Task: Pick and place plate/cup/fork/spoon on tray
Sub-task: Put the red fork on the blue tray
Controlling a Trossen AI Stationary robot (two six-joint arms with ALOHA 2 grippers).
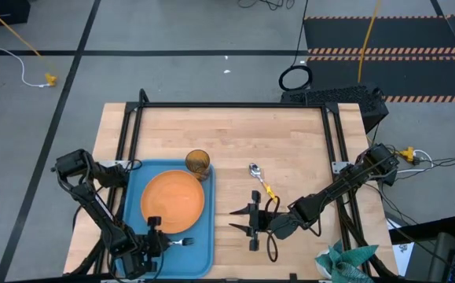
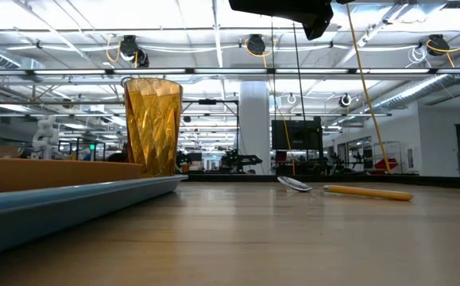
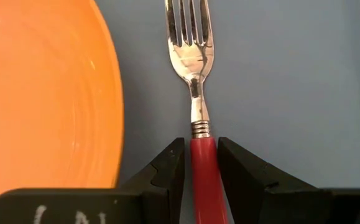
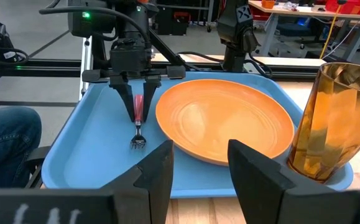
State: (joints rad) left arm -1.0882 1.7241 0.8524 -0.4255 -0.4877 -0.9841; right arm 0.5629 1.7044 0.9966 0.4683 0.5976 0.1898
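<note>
Fork (image 3: 192, 62): lying on the tray's floor just beside the plate, tines pointing away from the left gripper, red handle between that gripper's fingers
Left gripper (image 3: 203, 171): over the tray's near corner, part open around the fork's handle
Tray (image 1: 203, 255): light blue, on the left part of the table (image 1: 290, 141)
Plate (image 1: 172, 200): orange, on the tray
Cup (image 1: 198, 163): upright in the tray's far corner, next to the plate
Spoon (image 1: 261, 180): on the table to the right of the tray
Right gripper (image 1: 248, 221): above the table right of the tray, fingers part open, holding nothing

Overhead straight down, low level across the table, wrists close; all sharing the tray (image 1: 137, 196).
</note>
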